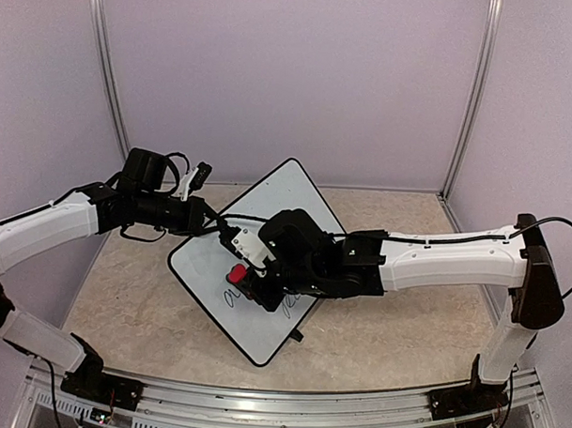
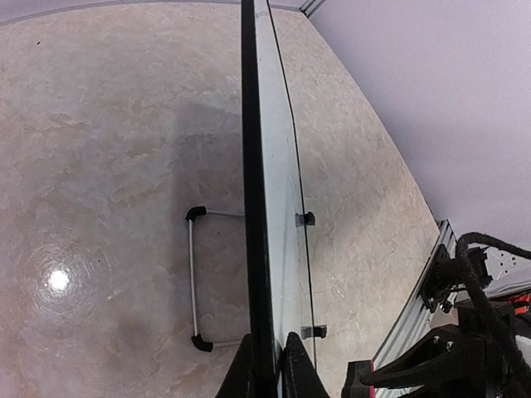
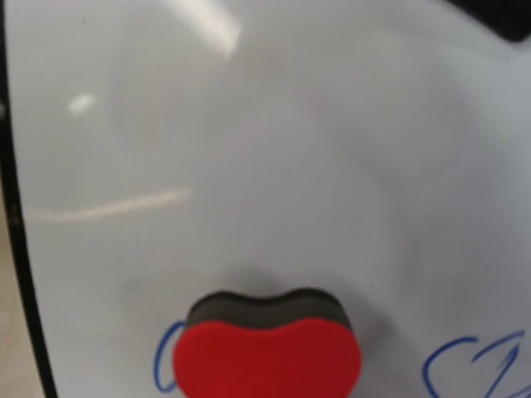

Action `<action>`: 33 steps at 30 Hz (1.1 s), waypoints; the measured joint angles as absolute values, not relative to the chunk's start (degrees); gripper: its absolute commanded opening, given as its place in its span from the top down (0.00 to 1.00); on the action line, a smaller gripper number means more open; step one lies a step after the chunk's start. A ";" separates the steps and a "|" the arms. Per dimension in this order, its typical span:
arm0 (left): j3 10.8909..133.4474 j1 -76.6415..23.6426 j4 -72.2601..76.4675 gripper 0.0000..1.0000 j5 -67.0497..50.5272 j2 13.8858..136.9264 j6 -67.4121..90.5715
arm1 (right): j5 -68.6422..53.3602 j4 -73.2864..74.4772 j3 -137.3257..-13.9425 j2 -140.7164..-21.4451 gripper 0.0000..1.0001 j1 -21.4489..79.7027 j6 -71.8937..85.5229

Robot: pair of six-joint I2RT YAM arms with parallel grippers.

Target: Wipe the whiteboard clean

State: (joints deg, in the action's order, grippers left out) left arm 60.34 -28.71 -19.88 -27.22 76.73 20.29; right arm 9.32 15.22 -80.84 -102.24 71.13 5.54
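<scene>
Red eraser [image 3: 267,361] is sitting closest to the right wrist camera, with its dark felt side pressing flat on the whiteboard [image 3: 290,149]. It is partly covering a stroke of blue writing [image 3: 163,365], and more blue writing is showing off to the right. My right end effector [image 1: 243,280] is gripping the eraser [image 1: 237,272]. Its jaws are closed on the block, though they are not showing in the wrist view itself.

My left end effector [image 2: 267,377] is clamping together on the whiteboard's [image 2: 278,166] black rim. One finger is sitting on each face of it, and the board is showing edge-on in that camera. From above, my left end effector [image 1: 210,223] is holding the board's left edge.

The whiteboard [image 1: 267,209] is sitting mid-counter [image 1: 385,340], turned diamond-wise with one corner pointing at the back wall. The writing [image 1: 231,297] is running along the lower part, next to the eraser. The upper part of the board is looking blank.

A wire stand [image 2: 195,282] with black tips is showing beside the board on the counter [image 2: 99,166]. The board is tilting up, not lying flat.
</scene>
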 measured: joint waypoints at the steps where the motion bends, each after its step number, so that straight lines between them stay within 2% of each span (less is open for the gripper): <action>1: 60.66 -28.75 -19.92 1.00 -27.59 76.86 20.32 | 9.32 15.53 -81.14 -102.30 0.76 71.18 5.45; 20: 61.23 -29.69 -20.56 1.00 -27.46 76.75 25.93 | 10.33 16.99 -82.37 -106.02 0.77 73.87 7.16; 33: 61.21 -30.30 -20.51 1.00 -26.44 76.18 27.05 | 9.45 14.59 -73.38 -103.28 0.78 74.41 10.24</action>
